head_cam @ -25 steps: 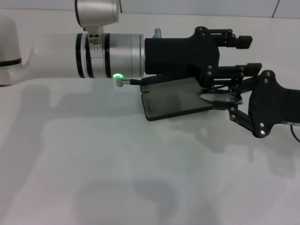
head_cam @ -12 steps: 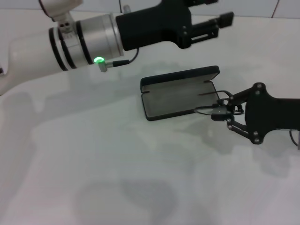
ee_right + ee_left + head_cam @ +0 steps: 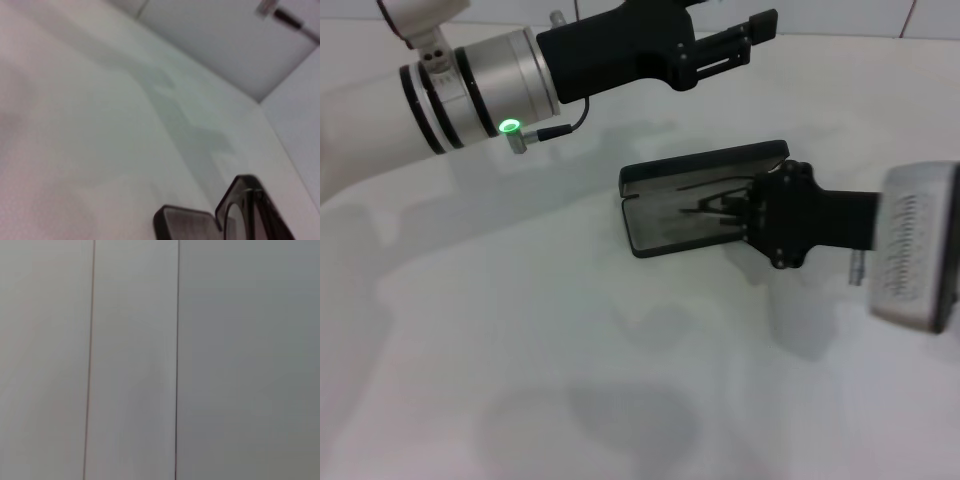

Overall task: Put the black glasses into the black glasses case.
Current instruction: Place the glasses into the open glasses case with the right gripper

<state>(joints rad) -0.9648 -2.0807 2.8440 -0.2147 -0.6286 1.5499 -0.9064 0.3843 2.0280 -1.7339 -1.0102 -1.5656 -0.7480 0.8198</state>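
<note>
Both lenses, earlier outside, now overlie the black glasses case [image 3: 665, 205] (open).

you had one open hinged black glasses case [image 3: 670, 212], one pair of thin black-framed glasses [image 3: 715, 207], and two black grippers.

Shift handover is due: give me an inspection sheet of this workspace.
Surface: white table, bare apart from the case; arm shadows on it.
Job's things: black glasses case lies open, lid raised at the far side. black glasses over the case's lining, at the right gripper's tip; whether they rest on the lining cannot be told.
Clutter: nothing seen.
Grippers: right gripper reaches over the open case from the right. left gripper is raised beyond the case, its fingers apart and holding nothing.
Cables: thin black lead under the left wrist.
Surroundings: pale panelled wall.
</note>
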